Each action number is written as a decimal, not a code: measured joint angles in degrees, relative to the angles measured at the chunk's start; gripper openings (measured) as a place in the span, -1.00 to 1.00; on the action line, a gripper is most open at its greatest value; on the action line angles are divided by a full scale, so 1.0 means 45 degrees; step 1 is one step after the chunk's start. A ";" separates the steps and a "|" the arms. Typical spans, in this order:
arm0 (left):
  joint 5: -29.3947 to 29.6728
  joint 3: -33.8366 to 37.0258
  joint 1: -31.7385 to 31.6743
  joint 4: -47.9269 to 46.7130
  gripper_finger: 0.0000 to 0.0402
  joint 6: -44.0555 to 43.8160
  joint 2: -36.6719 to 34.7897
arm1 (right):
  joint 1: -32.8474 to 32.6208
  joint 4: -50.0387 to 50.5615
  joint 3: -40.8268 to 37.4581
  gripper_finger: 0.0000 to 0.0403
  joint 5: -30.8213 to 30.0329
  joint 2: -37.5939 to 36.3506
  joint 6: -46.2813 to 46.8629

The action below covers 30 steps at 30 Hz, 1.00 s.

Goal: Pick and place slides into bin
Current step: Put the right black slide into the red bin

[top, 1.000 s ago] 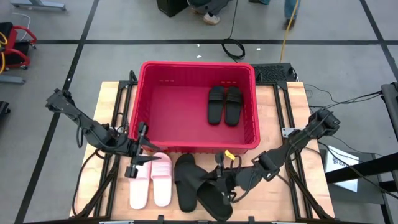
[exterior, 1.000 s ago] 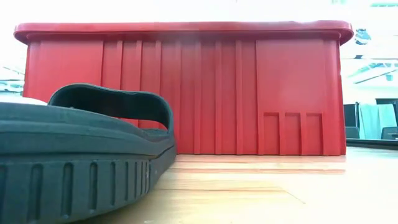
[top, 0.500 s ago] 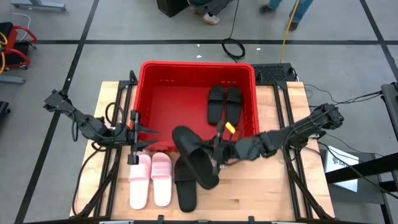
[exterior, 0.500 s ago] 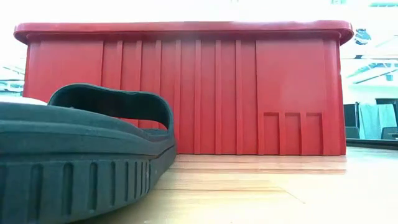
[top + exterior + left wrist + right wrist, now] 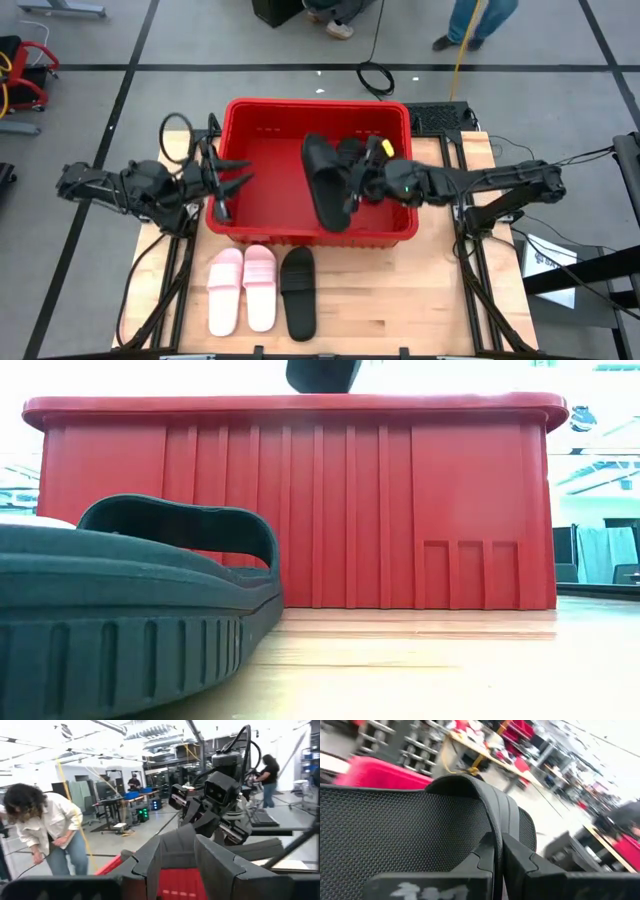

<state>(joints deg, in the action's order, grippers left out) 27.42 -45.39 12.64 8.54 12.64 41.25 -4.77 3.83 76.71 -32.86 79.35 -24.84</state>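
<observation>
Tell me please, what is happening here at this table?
The robot is putting slides into the red bin. The right gripper holds a black slide above the bin, shut on its strap. Two black slides already lie in the bin, partly hidden behind it. The left gripper is open and empty over the bin's left wall. On the table in front of the bin lie a pink pair and one more black slide.

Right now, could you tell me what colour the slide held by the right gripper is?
Black; the slide in the right gripper shows best in the high view, above the red bin.
</observation>
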 joint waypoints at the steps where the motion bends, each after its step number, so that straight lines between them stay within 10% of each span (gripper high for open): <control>1: -0.0379 0.0000 -0.0492 -0.0054 -0.37 -0.0113 -0.0082 | 0.0290 0.0021 0.0000 -0.96 0.0035 -0.0038 -0.0010; 17: -0.6051 0.0000 -0.7962 -0.0249 -0.37 -0.2518 -0.0159 | 0.4476 0.0933 0.0000 -0.96 0.2363 0.1392 -0.0052; 30: -0.7735 0.0000 -0.9768 0.0200 -0.37 -0.3036 0.0832 | 0.4818 0.0583 0.0000 -0.96 0.2224 0.3755 -0.0564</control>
<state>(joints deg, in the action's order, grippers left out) -7.39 -45.39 -31.31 9.44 -1.02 44.99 16.91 6.46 76.71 -22.86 96.25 -27.38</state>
